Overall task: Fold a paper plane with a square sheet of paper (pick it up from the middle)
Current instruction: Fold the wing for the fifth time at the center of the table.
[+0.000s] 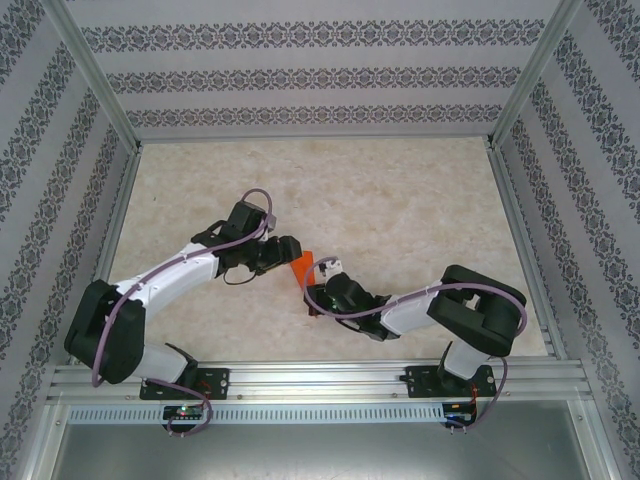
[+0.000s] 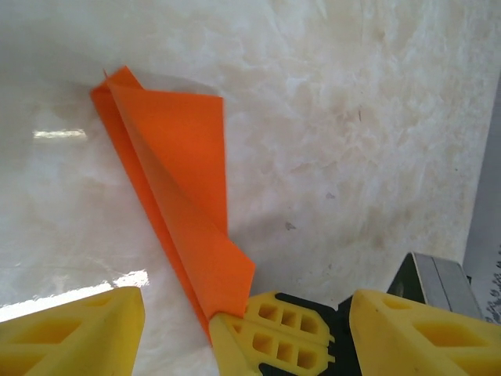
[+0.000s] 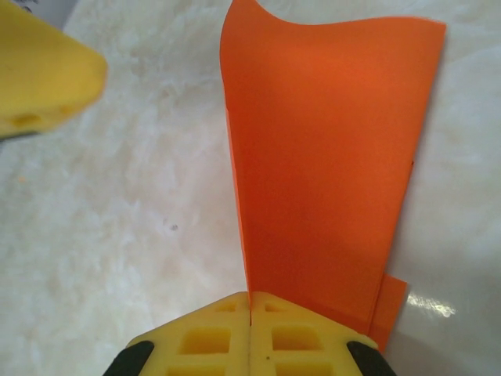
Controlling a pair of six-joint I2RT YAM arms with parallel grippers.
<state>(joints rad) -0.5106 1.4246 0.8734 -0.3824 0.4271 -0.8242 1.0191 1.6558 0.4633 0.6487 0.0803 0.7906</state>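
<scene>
Top external view: the paper plane [image 1: 300, 268] is seen near the middle of the tabletop [image 1: 400, 200], between the two tools.
Left tool [image 1: 284, 256]: it is placed at 10 o'clock of the paper plane, just beside it.
Right tool [image 1: 318, 284]: it is placed at 5 o'clock of the paper plane, touching it.
Left tool state: in the left wrist view its yellow fingers [image 2: 70, 333] are seen at the 7 and 5 o'clock corners, set wide apart, with nothing gripped by them.
Right tool state: in the right wrist view its fingers [image 3: 211, 341] are pressed together at 6 o'clock and clamped on the narrow end of the paper plane.
Paper plane, left wrist view: it is stretched from 11 o'clock to 6 o'clock, with a long crease and a folded flap on its 3 o'clock side.
Paper plane, right wrist view: it is spread from 6 o'clock towards 12 o'clock, widening away from the fingers, its far edge curved.
Contact with tabletop: it cannot be told whether the paper is lifted or resting.
</scene>
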